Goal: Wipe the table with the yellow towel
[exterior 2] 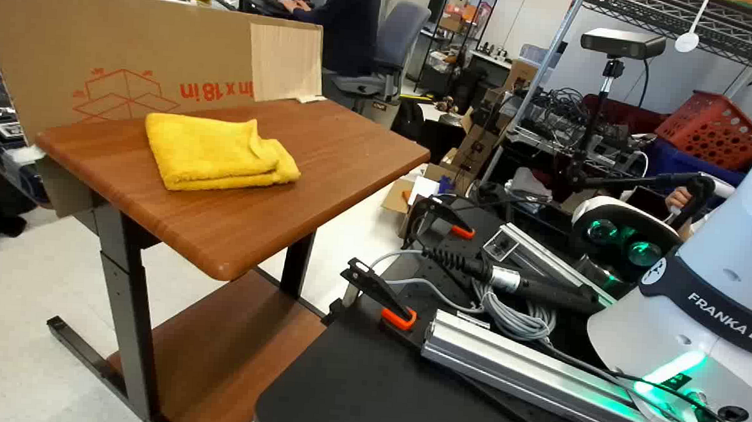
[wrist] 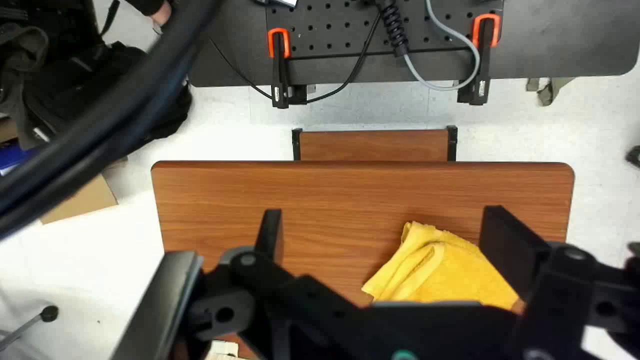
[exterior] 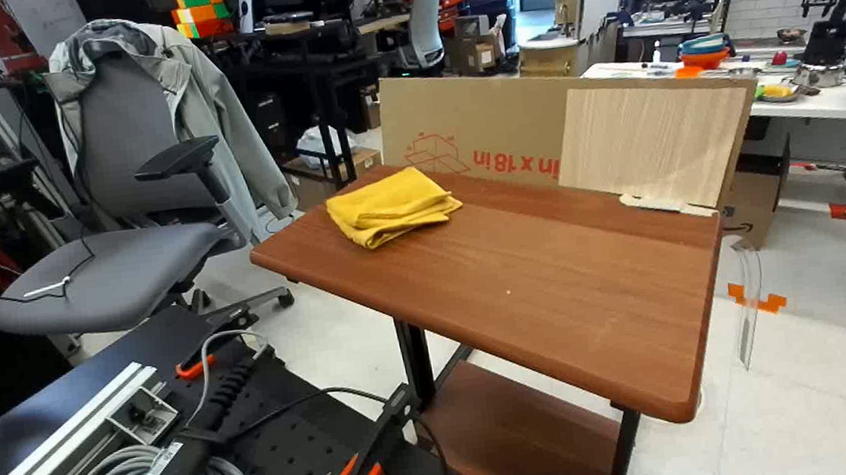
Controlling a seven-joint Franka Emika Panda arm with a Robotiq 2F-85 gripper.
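The yellow towel (exterior: pixel 391 205) lies folded on the brown wooden table (exterior: pixel 555 278), near one end of it. Both also show in an exterior view, the towel (exterior 2: pixel 215 154) and the table (exterior 2: pixel 353 145). In the wrist view the towel (wrist: pixel 440 270) lies right of centre on the table (wrist: pixel 225 200), and the gripper body hides part of it. My gripper (wrist: pixel 384 212) is open and empty, with its fingers wide apart. It is above the table, and its right finger overlaps the towel's edge in the picture. The gripper is out of both exterior views.
A cardboard sheet (exterior: pixel 473 120) with a light wood-patterned panel (exterior: pixel 651 140) stands along the table's far edge. A black bench (exterior 2: pixel 341 376) with orange clamps (exterior 2: pixel 399 318), cables and a metal rail (exterior 2: pixel 522 366) stands by the robot base. A grey chair (exterior: pixel 115 264) stands nearby.
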